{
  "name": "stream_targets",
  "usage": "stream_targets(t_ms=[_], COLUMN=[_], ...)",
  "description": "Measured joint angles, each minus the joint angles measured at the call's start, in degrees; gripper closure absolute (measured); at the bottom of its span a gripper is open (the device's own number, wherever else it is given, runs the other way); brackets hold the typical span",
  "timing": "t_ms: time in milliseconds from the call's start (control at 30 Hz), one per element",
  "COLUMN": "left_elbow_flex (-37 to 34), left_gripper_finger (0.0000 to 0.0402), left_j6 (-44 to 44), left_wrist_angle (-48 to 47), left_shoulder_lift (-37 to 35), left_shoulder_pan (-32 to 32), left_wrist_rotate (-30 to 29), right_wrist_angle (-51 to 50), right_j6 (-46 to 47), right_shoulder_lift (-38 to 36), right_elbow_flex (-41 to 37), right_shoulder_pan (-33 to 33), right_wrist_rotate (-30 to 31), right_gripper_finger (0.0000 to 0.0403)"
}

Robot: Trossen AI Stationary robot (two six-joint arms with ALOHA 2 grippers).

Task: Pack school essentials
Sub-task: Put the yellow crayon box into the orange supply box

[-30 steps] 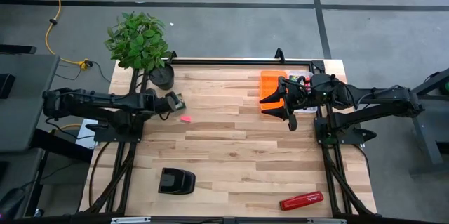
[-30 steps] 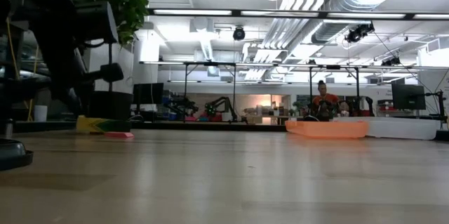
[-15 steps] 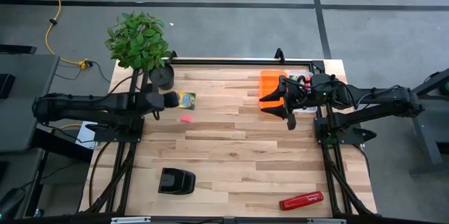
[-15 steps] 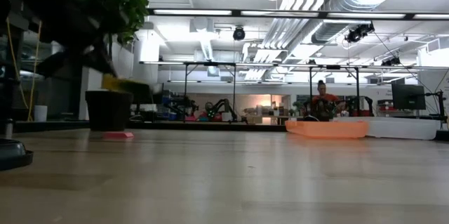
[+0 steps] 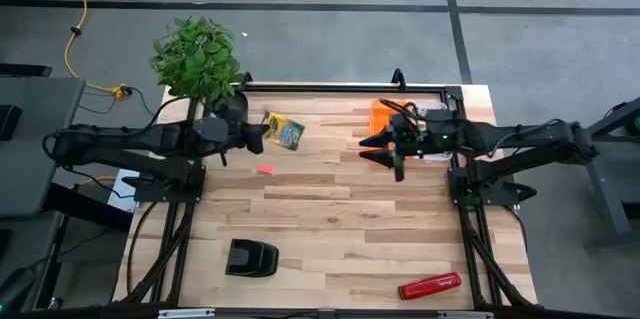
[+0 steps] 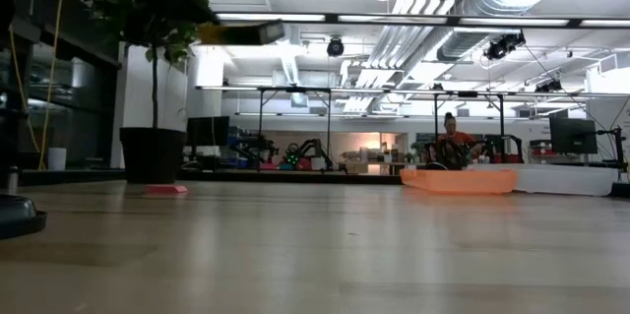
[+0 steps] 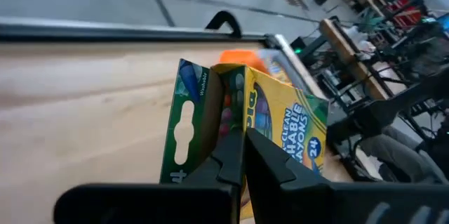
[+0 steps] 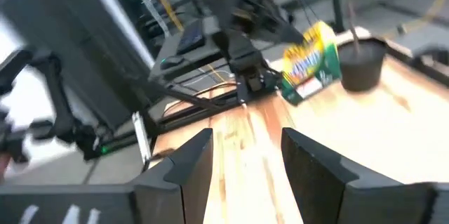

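My left gripper point(image 5: 262, 135) is shut on a yellow-green crayon box point(image 5: 284, 130) and carries it above the table's far left part, beside the plant pot. The low view shows the box point(image 6: 241, 31) high off the wood. My right gripper point(image 5: 381, 154) is open and hangs in the air left of the orange case point(image 5: 384, 112), which lies flat at the far right; in its wrist view the fingers point(image 8: 189, 161) point at the left arm and the box point(image 8: 312, 61). A tiny pink eraser point(image 5: 264, 170) lies on the table. Pens and the second box do not show plainly. My left gripper pinches the crayon box between its two fingers point(image 7: 228, 157) at the end nearest the wrist point(image 7: 235, 115). The fingers come about level from the table's left. The box sticks out beyond them toward the right, tilted and lifted clear of the table.
A potted plant point(image 5: 200, 59) stands at the far left corner, close to my left gripper. A black blocky object point(image 5: 250, 257) sits near the front left, and a red stapler point(image 5: 430, 286) at the front right. Bare wood point(image 5: 340, 219) lies between them.
My left gripper has lifted the crayon box off the table, well clear of it, and carried it toward the table's right and far edge. My right gripper has moved from the orange case toward the table's left. The eraser has stayed where it was.
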Motion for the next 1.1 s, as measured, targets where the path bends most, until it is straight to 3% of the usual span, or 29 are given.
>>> stream_targets(t_ms=[267,467,867,1100], left_elbow_flex=[4.3,5.7,5.8,5.8], left_gripper_finger=[0.0401,0.0401,0.0401,0.0401], left_j6=[1.2,1.3,0.8,-0.7], left_wrist_angle=[4.2,7.5,14.8,16.3], left_shoulder_lift=[6.8,10.2,10.6,10.6], left_shoulder_pan=[-0.4,-0.4,-1.1,-1.0], left_wrist_rotate=[-1.8,-0.4,0.1,-2.2], right_wrist_angle=[7.5,14.0,13.5,21.7], right_j6=[15.4,20.7,28.9,31.0], right_shoulder_lift=[8.3,12.9,13.5,16.2], right_elbow_flex=[0.0,0.0,0.0,0.3], right_shoulder_pan=[0.0,-0.2,-3.9,-3.4], right_wrist_rotate=[3.2,5.2,8.8,9.6], right_gripper_finger=[0.0243,0.0236,0.0128,0.0112])
